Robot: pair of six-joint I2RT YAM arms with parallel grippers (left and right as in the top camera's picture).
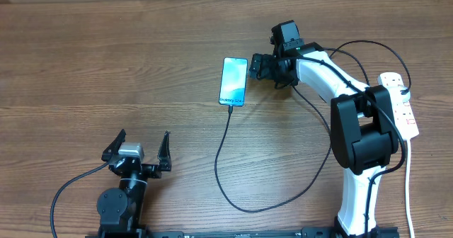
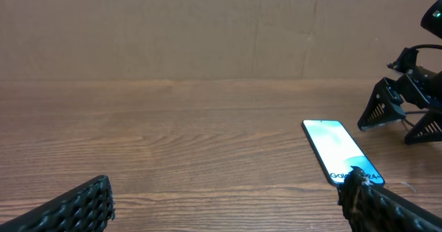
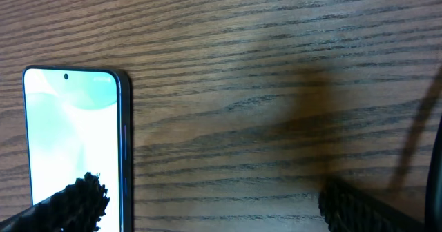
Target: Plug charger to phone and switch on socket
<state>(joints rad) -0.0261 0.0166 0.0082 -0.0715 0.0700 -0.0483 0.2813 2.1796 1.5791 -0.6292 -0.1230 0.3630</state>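
The phone lies flat with its blue screen lit, also in the left wrist view and the right wrist view. The black charger cable runs from the phone's near end, where its tip meets the edge, and loops toward the right arm's base. The white socket strip lies at the far right. My right gripper is open just right of the phone's top, with one finger beside the phone's edge and nothing held. My left gripper stands open and empty at the near left.
The right arm stands between the charger loop and the socket strip, whose white cord trails toward the near edge. The right arm's gripper shows beyond the phone in the left wrist view. Bare wood table spreads to the left.
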